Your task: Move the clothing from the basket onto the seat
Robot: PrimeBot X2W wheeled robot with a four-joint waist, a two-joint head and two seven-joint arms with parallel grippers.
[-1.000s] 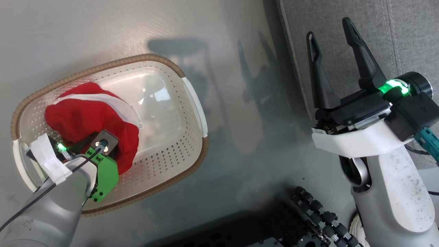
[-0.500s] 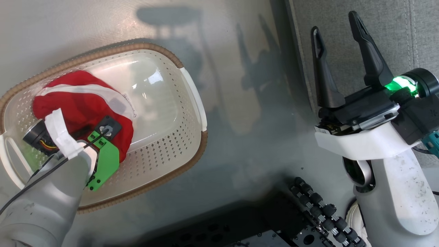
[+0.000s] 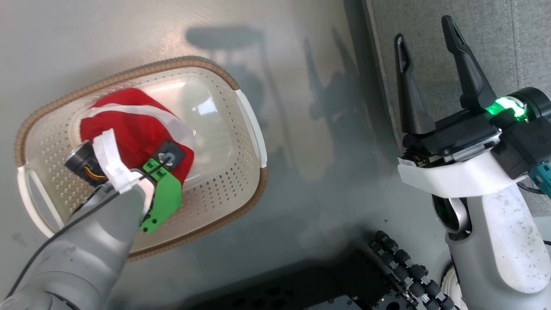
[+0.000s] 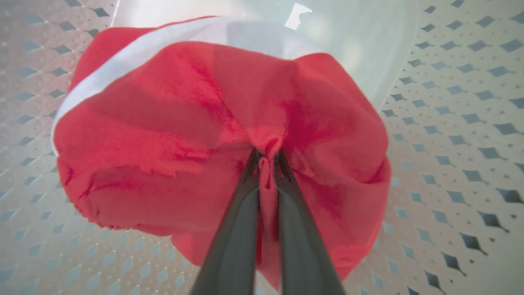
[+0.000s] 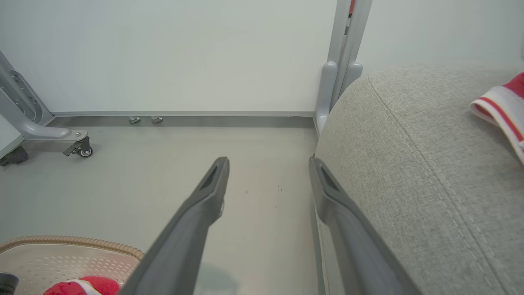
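Note:
The cream basket (image 3: 129, 75) stands on the floor at the left, with red clothing (image 3: 137, 125) with a white band bunched inside it. My left arm (image 3: 125, 189) reaches down into the basket and covers its own fingers there. In the left wrist view my left gripper (image 4: 266, 162) is shut on a pinched fold of the red clothing (image 4: 172, 123), above the perforated basket floor (image 4: 450, 123). My right gripper (image 3: 424, 30) stands open and holds nothing, at the edge of the grey seat (image 3: 495, 43). On the seat (image 5: 409, 164) lies another red and white garment (image 5: 503, 106).
Grey floor (image 3: 310, 150) lies between basket and seat. My black base with roller wheels (image 3: 404, 267) is at the bottom. The right wrist view has a white wall, a wheeled grey frame leg (image 5: 77, 147) and an upright post (image 5: 339, 73) beside the seat.
My left gripper has shut on the red garment, which is now bunched up nearer the basket's middle. The head camera has shifted a little. The right gripper stays open in place.

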